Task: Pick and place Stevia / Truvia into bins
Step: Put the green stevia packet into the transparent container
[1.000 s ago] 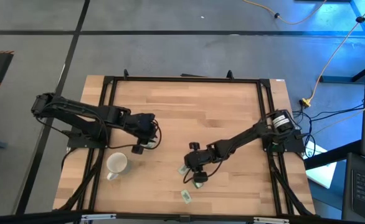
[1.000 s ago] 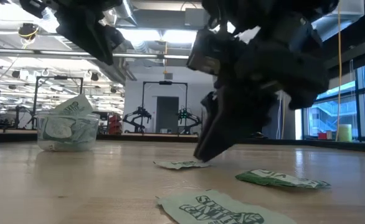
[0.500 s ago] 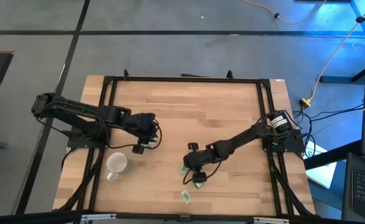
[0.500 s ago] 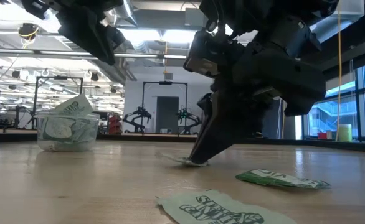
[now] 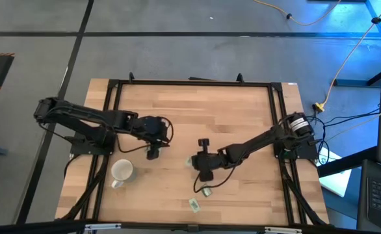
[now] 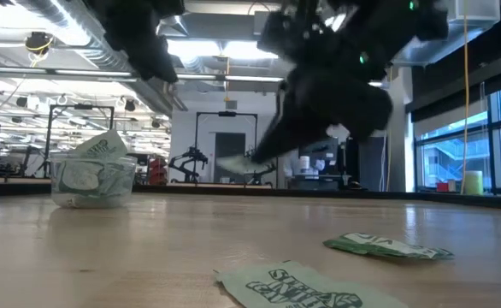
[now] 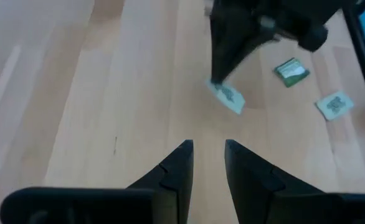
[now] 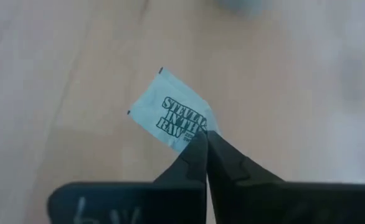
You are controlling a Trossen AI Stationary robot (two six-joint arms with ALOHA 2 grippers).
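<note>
Pinching one Stevia sachet (image 8: 173, 116) by its corner, my right gripper (image 8: 204, 144) had its two fingers pressed together on the paper, and the sachet hung clear of the wooden table (image 5: 229, 117) in the low view, tilted out to the side of my fingertips. From above, that gripper sat near the middle of the table, a little toward the front edge. Two more sachets lay flat on the wood close by: a green one (image 6: 387, 246) and a paler printed one (image 6: 306, 287), both nearer the front edge than my held packet and close to each other.

My left gripper (image 7: 205, 152) hovered above bare wood with its fingers standing slightly apart and nothing between them, just beside the clear cup (image 6: 92, 180). The cup stood upright toward the left side of the table and held several sachets already, one poking up above the rim.
</note>
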